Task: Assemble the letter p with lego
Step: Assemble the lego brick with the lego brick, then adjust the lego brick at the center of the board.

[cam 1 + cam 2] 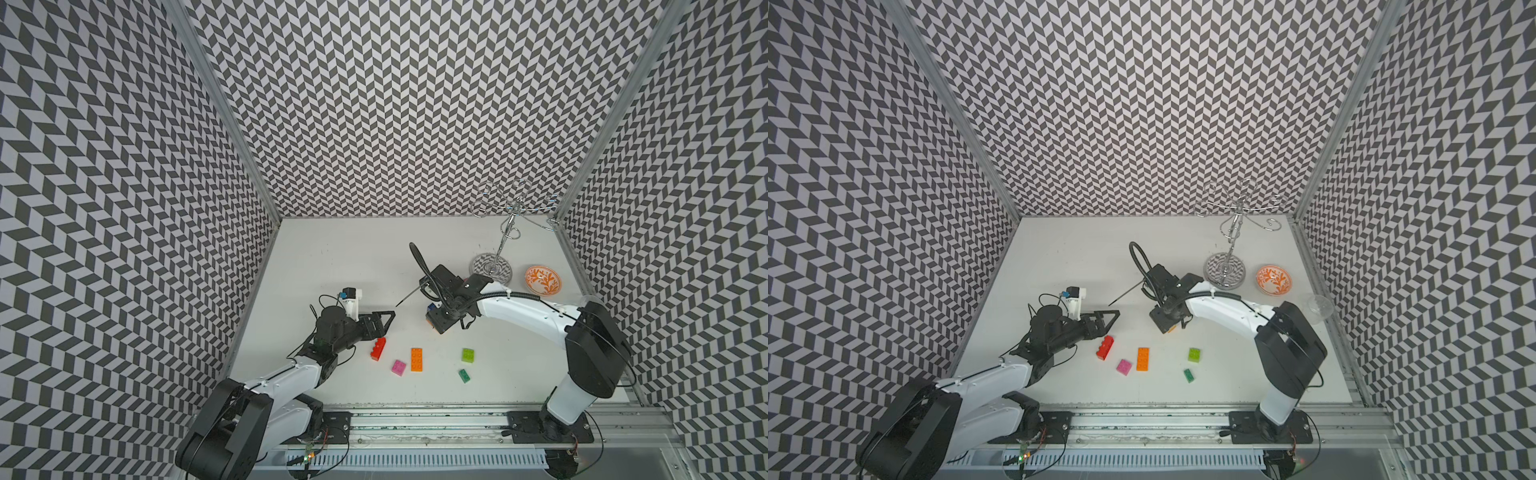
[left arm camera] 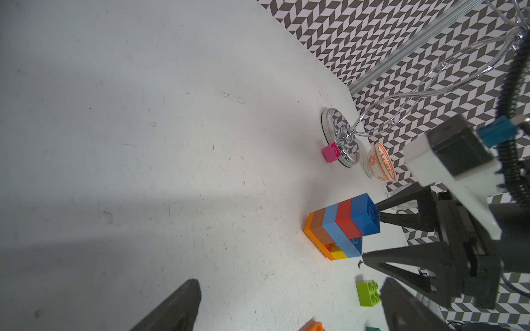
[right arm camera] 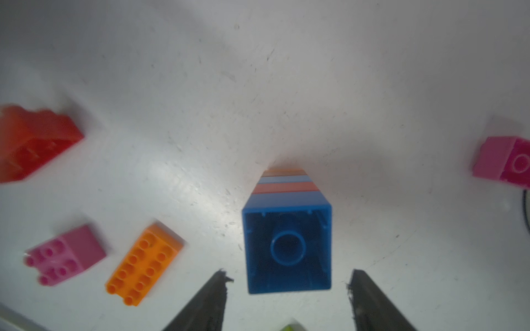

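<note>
Since the right claw (image 3: 288,276) is hanging, jaws apart, flanking the blue top of the multicoloured plastic lego stack (image 2: 341,226) standing on the white desk (image 1: 332,257), it should be rising straight up, brushing nothing; the left claw (image 1: 384,321) is hovering wide apart nearby.

**Chevron booth, white counter**

Three walls (image 1: 395,104) papered in a grey-and-white chevron pattern enclose a scuffed white counter (image 1: 353,257). Aluminium posts (image 1: 222,104) run up the two back corners; an aluminium rail (image 1: 415,424) crosses the front edge.
</note>
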Controlling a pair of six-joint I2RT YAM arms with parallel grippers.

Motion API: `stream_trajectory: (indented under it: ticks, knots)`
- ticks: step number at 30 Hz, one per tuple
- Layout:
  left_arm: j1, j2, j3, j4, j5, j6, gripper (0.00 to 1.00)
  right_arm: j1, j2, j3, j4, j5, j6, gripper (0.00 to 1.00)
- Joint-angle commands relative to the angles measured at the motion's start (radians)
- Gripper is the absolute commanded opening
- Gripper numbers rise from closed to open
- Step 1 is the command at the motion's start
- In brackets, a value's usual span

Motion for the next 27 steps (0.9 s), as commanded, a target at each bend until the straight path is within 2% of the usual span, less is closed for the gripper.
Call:
stream_trajectory:
  ticks: [1,2,3,4,11,16,27]
  knots:
    - [-0.007,-0.006,0.026,0.003,-0.006,0.015,1.0,-0.002,-0.094,-0.022,0.061,0.003,0.027,0.84]
    - [-0.008,-0.008,0.026,0.002,-0.006,0.015,1.0,-0.003,-0.112,-0.04,0.081,0.011,0.041,0.85]
    - [-0.008,-0.008,0.026,0.002,-0.008,0.015,1.0,-0.008,-0.136,-0.068,0.107,0.03,0.065,0.95]
    - [-0.007,-0.012,0.027,-0.001,-0.009,0.017,1.0,-0.008,-0.163,-0.102,0.139,0.044,0.091,0.99]
    - [-0.009,-0.02,0.025,-0.007,-0.019,0.017,1.0,-0.019,-0.321,-0.324,0.321,-0.081,0.178,0.99]
    - [-0.011,-0.02,0.024,-0.003,-0.02,0.016,1.0,-0.019,-0.296,-0.386,0.338,-0.094,0.195,0.97]
    - [-0.015,-0.029,0.025,-0.015,-0.03,0.02,1.0,-0.022,-0.169,-0.387,0.394,0.071,0.223,0.95]
